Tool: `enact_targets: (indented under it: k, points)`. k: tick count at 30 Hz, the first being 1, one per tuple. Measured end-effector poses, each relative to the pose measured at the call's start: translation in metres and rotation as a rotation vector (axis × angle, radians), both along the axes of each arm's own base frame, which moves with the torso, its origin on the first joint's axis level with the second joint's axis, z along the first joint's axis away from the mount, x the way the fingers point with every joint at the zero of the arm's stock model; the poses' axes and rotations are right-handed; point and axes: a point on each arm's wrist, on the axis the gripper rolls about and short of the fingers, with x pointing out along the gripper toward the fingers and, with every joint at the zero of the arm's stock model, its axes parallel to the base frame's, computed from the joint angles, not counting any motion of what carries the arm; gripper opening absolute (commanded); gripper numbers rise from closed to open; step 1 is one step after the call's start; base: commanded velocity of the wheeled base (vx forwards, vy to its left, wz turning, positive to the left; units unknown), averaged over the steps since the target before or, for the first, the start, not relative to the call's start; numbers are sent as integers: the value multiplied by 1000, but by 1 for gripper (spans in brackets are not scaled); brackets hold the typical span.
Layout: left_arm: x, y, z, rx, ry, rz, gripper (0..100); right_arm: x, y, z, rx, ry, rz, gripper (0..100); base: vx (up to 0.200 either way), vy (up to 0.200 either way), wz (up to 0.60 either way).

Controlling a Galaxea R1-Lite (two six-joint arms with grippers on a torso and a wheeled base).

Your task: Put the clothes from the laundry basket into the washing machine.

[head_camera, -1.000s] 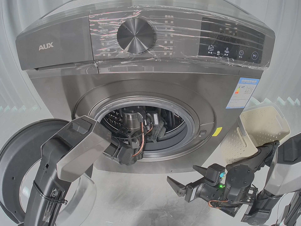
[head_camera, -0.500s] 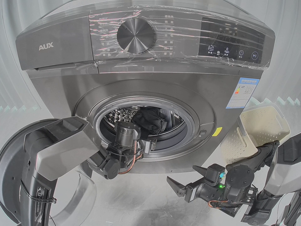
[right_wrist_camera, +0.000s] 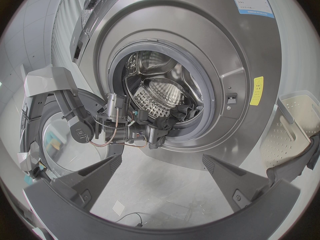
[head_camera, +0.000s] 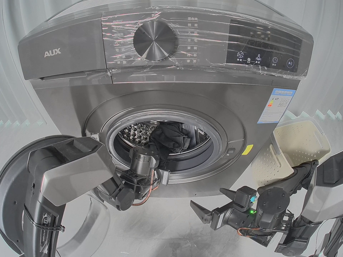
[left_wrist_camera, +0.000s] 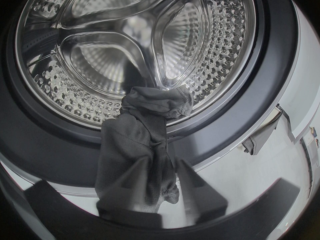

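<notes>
We saw a grey washing machine with its round door swung open to the robot's left. A dark garment lay half in. Its bulk was bunched at the mouth of the drum, and its tail trailed out and down over the rubber door seal.

The left gripper hovered just outside and below the opening. Its fingers were narrowed on that tail, apparently pinching it. The cloth's long axis ran from the fingers up and inward, so the left arm was the nearer one.

The right gripper hung low and well apart, fingers spread wide and empty. The left wrist view showed the pinched tail. The right wrist view showed the tilted laundry basket with what looked like another dark garment over its rim.
</notes>
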Motion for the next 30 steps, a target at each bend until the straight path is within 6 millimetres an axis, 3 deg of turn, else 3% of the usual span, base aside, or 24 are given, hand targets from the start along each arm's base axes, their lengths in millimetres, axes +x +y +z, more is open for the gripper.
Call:
enact_targets:
  k: [7, 21, 30]
  points:
    - [10, -5, 6, -42, -43, 4, 0, 0, 0, 1, 3, -2, -1, 100, 0, 0, 0]
    - [51, -34, 59, -313, -285, 27, 0, 0, 0, 1, 5, -4, 0, 100, 0, 0, 0]
    - [80, -42, 66, -362, -410, 41, 0, 1, 0, 1, 6, -3, -4, 100, 0, 0, 0]
